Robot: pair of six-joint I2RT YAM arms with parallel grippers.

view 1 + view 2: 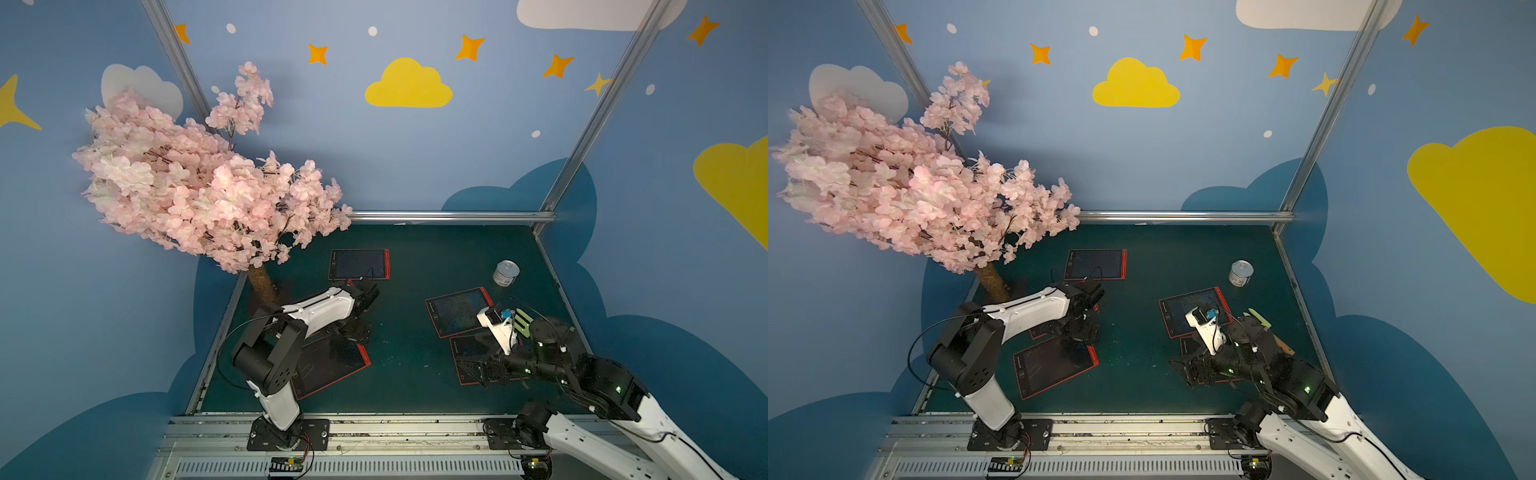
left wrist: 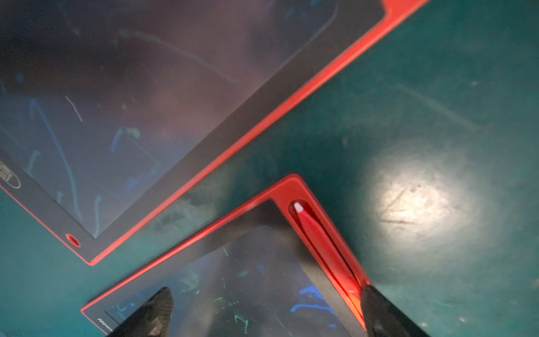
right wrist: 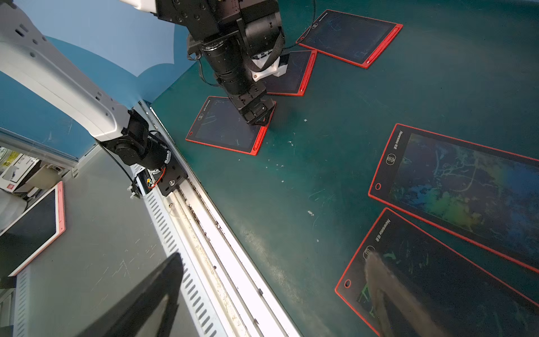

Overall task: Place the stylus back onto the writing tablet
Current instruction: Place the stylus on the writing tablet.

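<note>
In both top views: tablet [image 1: 332,370] lower centre-left, half hidden under left arm [image 1: 320,307]; stylus too small to make out.

Left wrist: stylus [image 2: 320,248] seated in tablet edge slot, one end hidden behind a finger [image 2: 382,315] of left gripper [image 2: 267,291], spread wide, empty.

Right wrist: right gripper [image 3: 272,262] wide open, empty, fingers cut off.

red stylus [image 2: 323,248], red-rimmed black tablet [image 2: 233,277], green table [image 2: 408,102].
</note>
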